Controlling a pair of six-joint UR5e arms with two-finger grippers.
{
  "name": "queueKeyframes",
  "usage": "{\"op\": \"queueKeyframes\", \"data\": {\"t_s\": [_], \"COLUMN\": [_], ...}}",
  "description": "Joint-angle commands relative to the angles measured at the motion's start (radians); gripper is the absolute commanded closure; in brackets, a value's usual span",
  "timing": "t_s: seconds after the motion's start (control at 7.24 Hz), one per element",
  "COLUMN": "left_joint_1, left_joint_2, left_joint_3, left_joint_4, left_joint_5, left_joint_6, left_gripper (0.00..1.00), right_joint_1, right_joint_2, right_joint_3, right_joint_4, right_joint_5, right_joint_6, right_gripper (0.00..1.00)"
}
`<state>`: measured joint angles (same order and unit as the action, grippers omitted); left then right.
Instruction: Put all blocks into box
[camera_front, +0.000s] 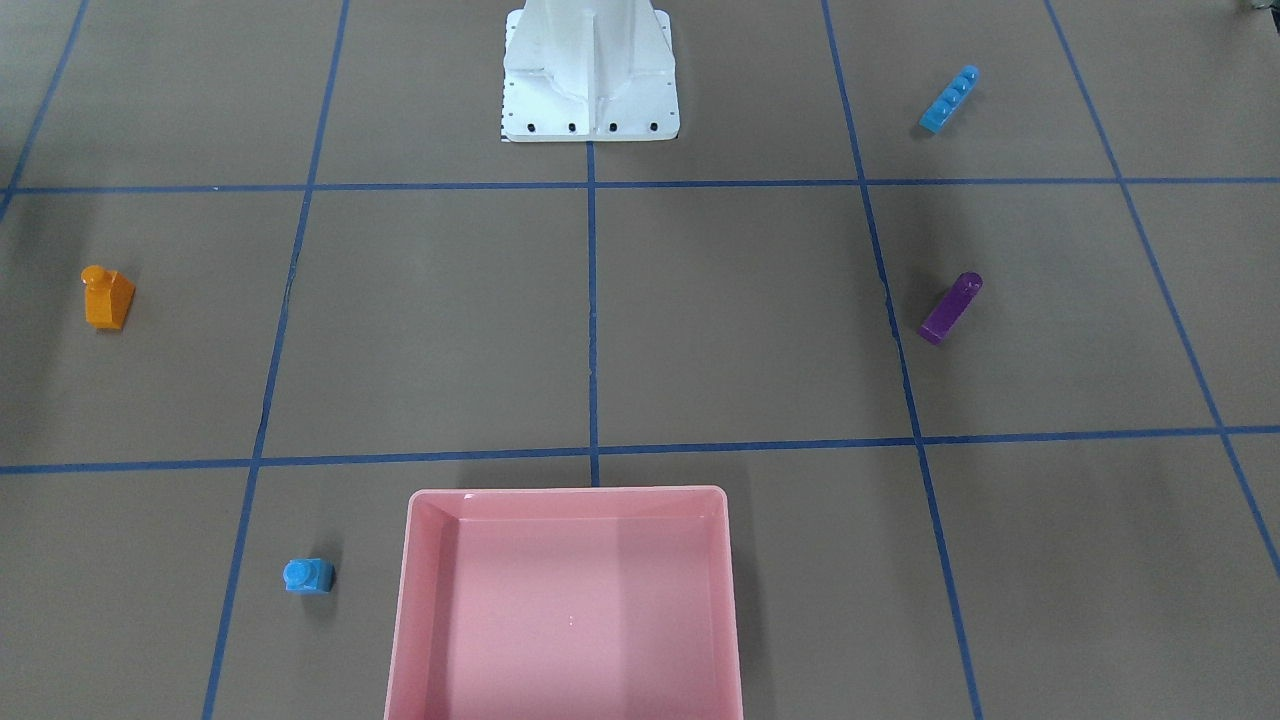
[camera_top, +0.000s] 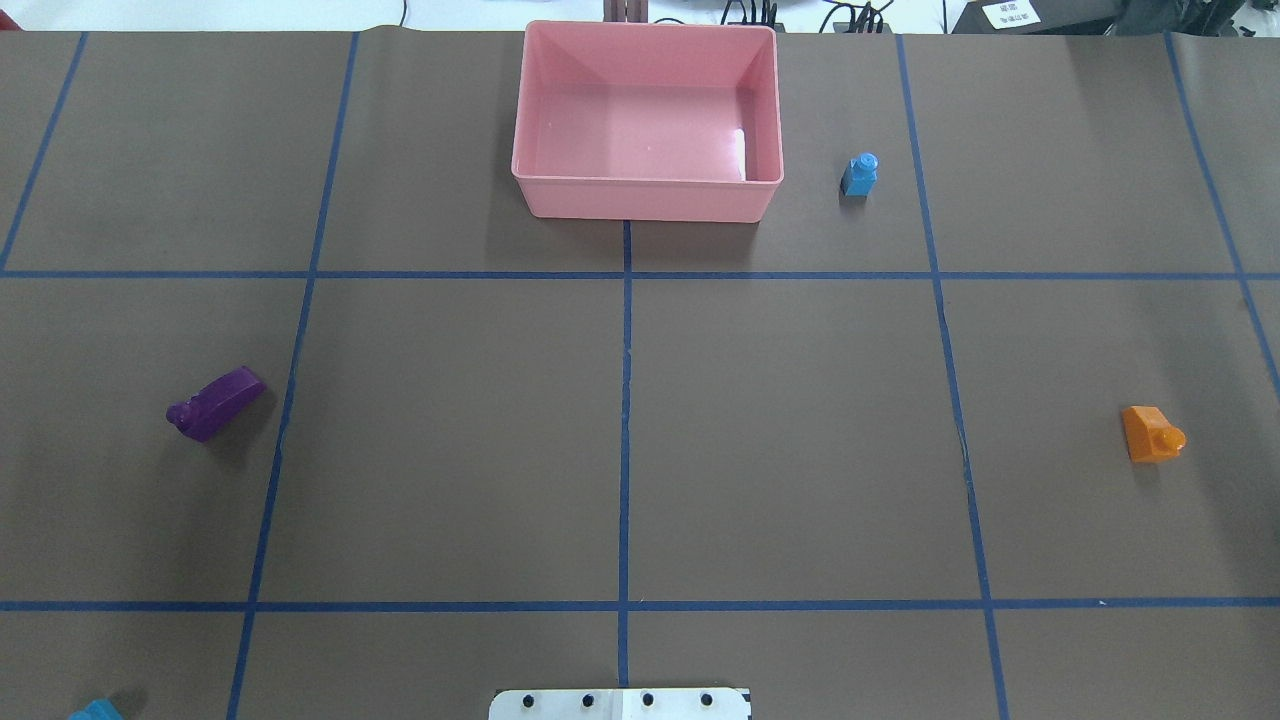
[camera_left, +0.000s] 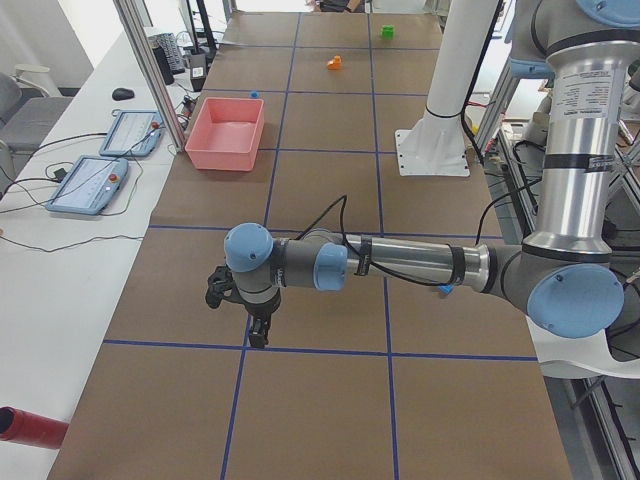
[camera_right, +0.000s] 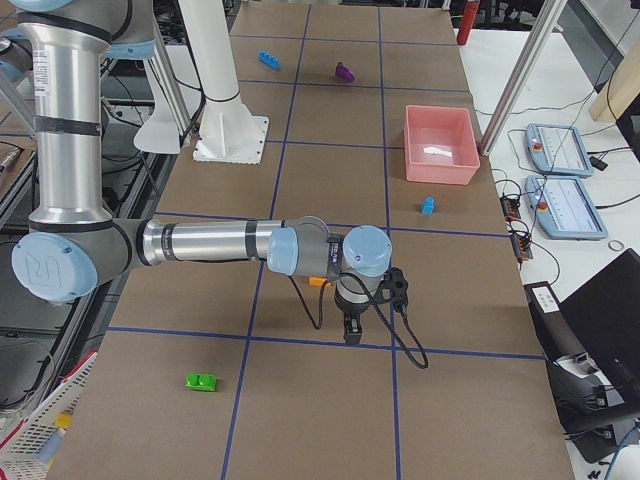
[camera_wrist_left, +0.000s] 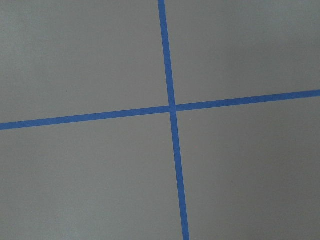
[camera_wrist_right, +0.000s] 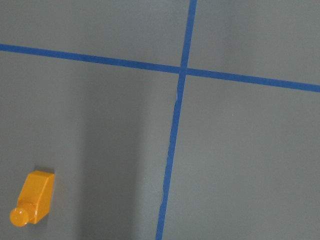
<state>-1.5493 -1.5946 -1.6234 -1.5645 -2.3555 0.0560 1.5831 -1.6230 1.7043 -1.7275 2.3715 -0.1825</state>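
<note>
the large shallow pink plastic tray (camera_top: 640, 205) sits on the brown paper-covered table (camera_top: 450, 450) at the far edge from the white metal robot base (camera_front: 590, 90), centred on the middle blue tape line (camera_top: 625, 420)

all five bricks lie on the table outside the tray. the small glossy blue cube brick (camera_top: 859, 175) stands just off the tray's side toward the robot's right, not touching it. the orange sloped brick (camera_top: 1150, 433) lies on its side well out to the robot's right. the purple curved brick (camera_top: 215, 402) lies well out to the left. the long blue four-stud bar (camera_front: 948, 99) lies near the robot's edge of the table on the left. the green two-stud brick (camera_right: 203, 381) sits at the table's far right end, well apart from the rest

the left gripper (camera_left: 256, 333) hangs fingers-down over the table, its wrist view filled by a tape crossing. the right gripper (camera_right: 352, 330) also points down, near the orange brick, which shows at the lower left of its wrist view. for both, i cannot tell whether the fingers are parted or closed
</note>
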Motion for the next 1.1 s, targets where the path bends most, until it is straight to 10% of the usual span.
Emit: {"op": "queueKeyframes", "data": {"t_s": [0.0,0.97], "left_joint_1": [0.0,0.132], "left_joint_2": [-0.014,-0.111], "left_joint_3": [-0.009,-0.072], "left_joint_4": [0.001,-0.12], "left_joint_5": [0.001,-0.008], "left_joint_6": [-0.007,-0.128], "left_gripper": [0.0,0.0], "right_joint_1": [0.0,-0.226], "right_joint_2": [0.011,0.028], "right_joint_3": [0.008,0.115], "right_joint_4": [0.0,0.16], "right_joint_5": [0.0,0.021], "right_joint_6": [0.002,0.339], "right_gripper": [0.0,0.0]}}
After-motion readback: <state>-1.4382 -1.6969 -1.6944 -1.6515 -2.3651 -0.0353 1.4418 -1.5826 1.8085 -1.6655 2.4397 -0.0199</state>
